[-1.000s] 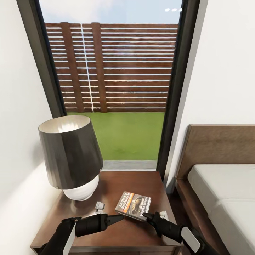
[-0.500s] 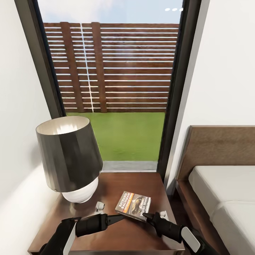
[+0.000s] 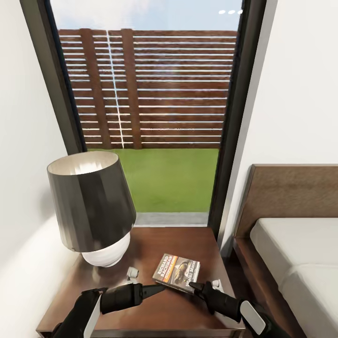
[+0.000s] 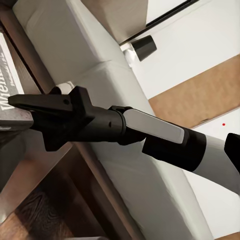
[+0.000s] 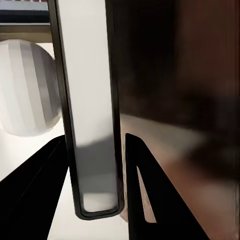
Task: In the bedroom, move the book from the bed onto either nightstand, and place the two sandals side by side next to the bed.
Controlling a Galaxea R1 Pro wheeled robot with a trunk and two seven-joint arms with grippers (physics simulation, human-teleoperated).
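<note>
The book [image 3: 177, 272] lies on the glossy brown nightstand [image 3: 188, 241], in front of the dark-shaded lamp [image 3: 91, 211]. My right gripper [image 3: 195, 286] is shut on the book's near right corner. In the right wrist view a pale panel of my own arm lies between two black shapes [image 5: 150, 200]. My left gripper [image 3: 159, 288] looks shut, its tip touching the book's near left edge. The left wrist view shows the right gripper [image 4: 20, 102] at the book [image 4: 6, 75]. The bed [image 3: 300, 253] is to the right. The sandals are out of view.
Two small white objects [image 3: 133, 271] [image 3: 216, 283] sit on the nightstand beside the book. A tall dark-framed window [image 3: 155, 117] stands behind it, with a white wall on the left. Across the bed [image 4: 90, 55] stands another dark-shaded lamp [image 4: 145, 46].
The head view has drifted slightly. Both grippers and the book keep their places on the nightstand.
</note>
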